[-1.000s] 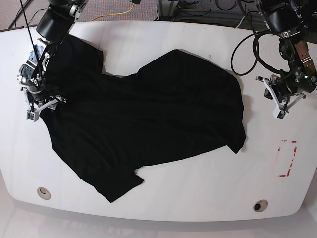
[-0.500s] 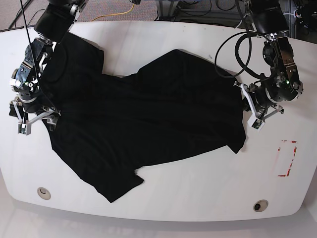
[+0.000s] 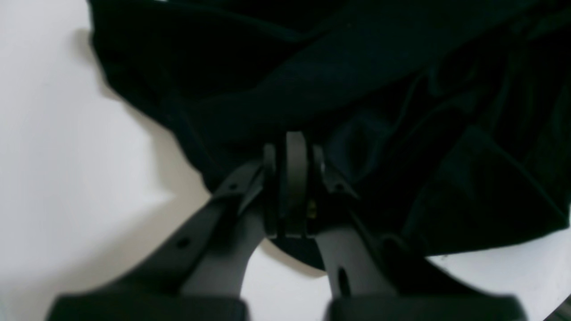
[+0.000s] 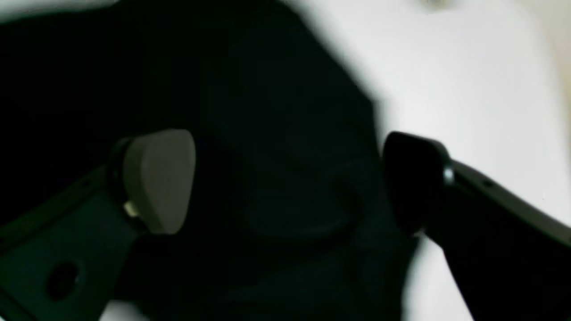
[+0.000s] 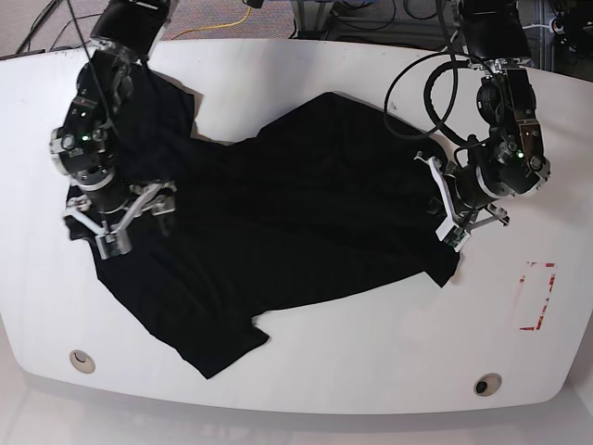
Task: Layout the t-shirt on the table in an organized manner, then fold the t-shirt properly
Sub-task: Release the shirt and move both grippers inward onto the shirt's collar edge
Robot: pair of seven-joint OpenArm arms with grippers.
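Black t-shirt [image 5: 278,222] sprawls crumpled across the white desk [image 5: 306,371]. Left end effector [image 3: 289,151] sits pinched closed at its hem edge; right end effector [image 4: 285,183] gapes wide over a sleeve, seemingly to spread the cloth flat.

Bright, even overhead light; both wrist views blurred.
Glossy white table [image 5: 306,371] glares softly, plain black cloth t-shirt [image 5: 278,222] swallows detail.

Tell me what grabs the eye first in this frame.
A big black t-shirt sprawls rumpled across the middle of the white table. The right gripper hangs wide open over its edge on the base view's right, and the left gripper sits shut at the opposite edge.
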